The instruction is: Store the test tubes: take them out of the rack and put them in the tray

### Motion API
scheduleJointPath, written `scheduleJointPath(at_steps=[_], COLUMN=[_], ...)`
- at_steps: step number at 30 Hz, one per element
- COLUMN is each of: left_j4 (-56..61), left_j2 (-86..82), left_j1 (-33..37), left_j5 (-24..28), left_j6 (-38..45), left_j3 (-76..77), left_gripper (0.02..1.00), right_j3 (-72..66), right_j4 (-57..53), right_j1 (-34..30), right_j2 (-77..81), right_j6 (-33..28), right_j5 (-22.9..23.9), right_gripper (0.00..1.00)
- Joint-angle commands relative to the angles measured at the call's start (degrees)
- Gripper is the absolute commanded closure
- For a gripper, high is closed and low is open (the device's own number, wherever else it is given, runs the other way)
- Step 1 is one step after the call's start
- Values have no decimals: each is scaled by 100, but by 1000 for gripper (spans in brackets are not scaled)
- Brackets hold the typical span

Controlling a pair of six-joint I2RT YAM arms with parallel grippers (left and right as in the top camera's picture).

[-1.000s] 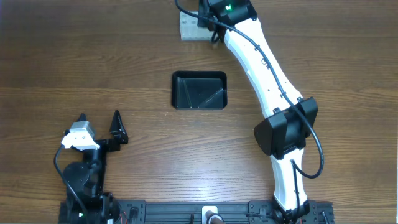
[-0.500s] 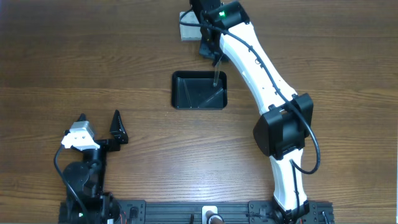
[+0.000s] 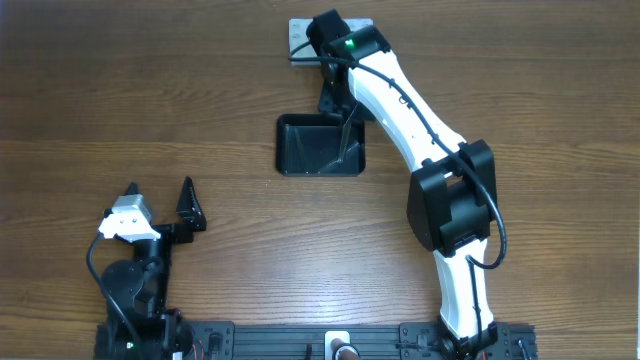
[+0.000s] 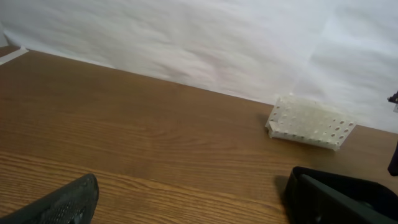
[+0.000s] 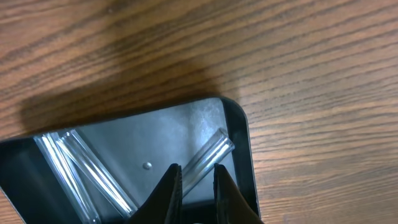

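Right claw (image 5: 194,173) swung from the rack (image 3: 298,38) over the tray (image 5: 246,155), and has let go of a tube (image 5: 210,154); it's in the tray now.

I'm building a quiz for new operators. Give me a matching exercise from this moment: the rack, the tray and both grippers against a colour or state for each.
1. rack
2. tray
3. left gripper
4. right gripper

a. clamps a test tube
b. white, full of holes
c. open, holding nothing
d. black, with tubes lying inside

Pairs: 1-b, 2-d, 3-c, 4-c; a fits none.
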Motion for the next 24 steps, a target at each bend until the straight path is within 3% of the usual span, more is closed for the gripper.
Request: scheduleJointPath(at_steps=[1,9,24], left_j4=[-26,-26,-26], left_j2=[-35,-35,-35], left_j1=[28,28,28], left_j5=[-28,-28,-28], left_j6=[85,85,85], left_j3=[-24,-24,-24], left_gripper=[20,20,20], right_j3=[-101,-101,-101], right_j4=[-2,0,70], right_j1=[28,-35,39], right_j2=[-125,-26,433], right_j6=[31,-74,-74], right_j5=[-28,214,212], right_gripper=[958,943,934])
